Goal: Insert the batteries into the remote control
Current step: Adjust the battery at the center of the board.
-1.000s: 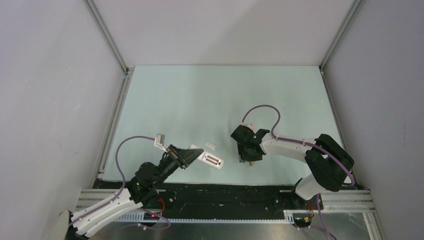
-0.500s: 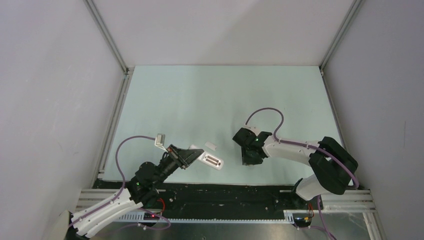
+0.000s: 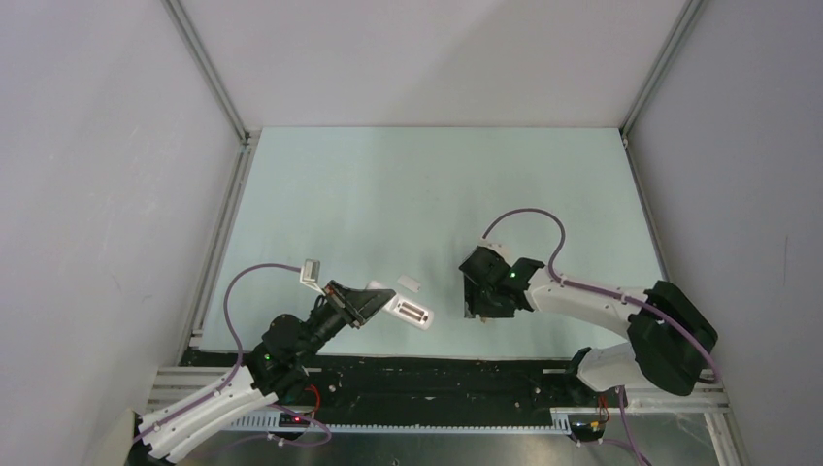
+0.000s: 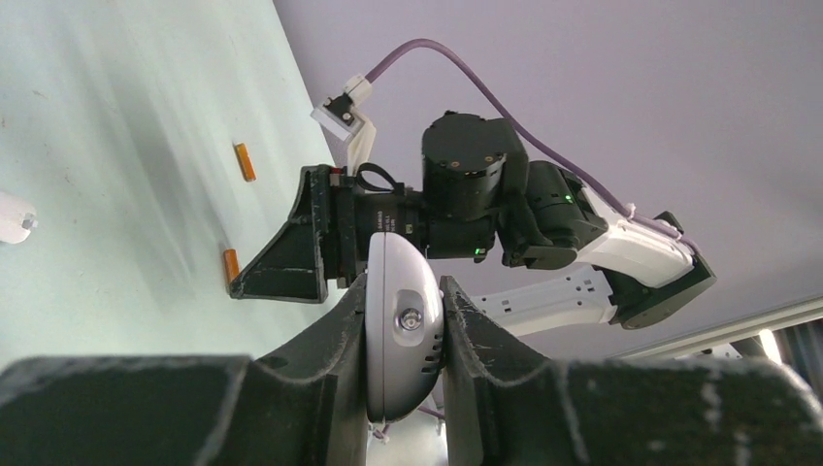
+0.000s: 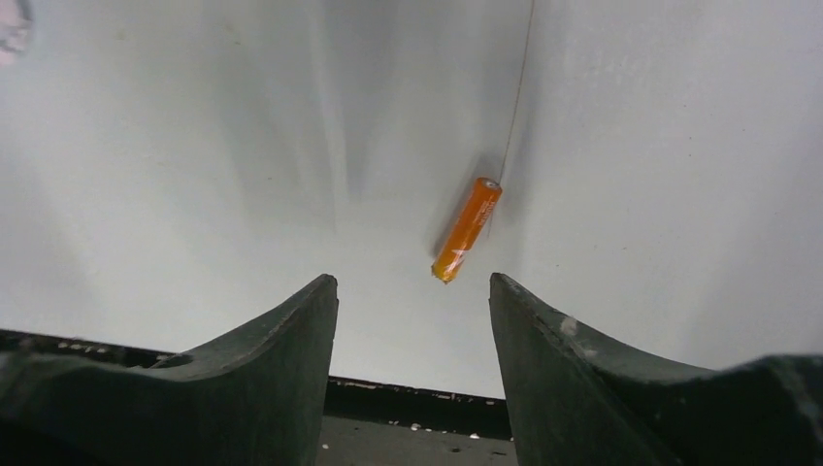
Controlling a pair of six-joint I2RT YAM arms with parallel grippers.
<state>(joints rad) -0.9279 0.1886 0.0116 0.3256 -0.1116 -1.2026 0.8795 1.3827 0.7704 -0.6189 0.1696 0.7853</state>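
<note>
While left gripper point(image 4: 403, 287) pinches the remote control point(image 4: 399, 342) near a white piece point(image 3: 410, 283), right gripper point(image 5: 412, 283) gapes over a battery point(image 5: 467, 229).

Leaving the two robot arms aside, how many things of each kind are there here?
Orange batteries: 2
White remote control: 1
Small white loose piece: 1
Total: 4

Pale mint table point(image 3: 388, 194), plain grey walls point(image 3: 427, 58) all round, metal rails point(image 3: 207, 68) in the corners, soft light, maybe overhead.
</note>
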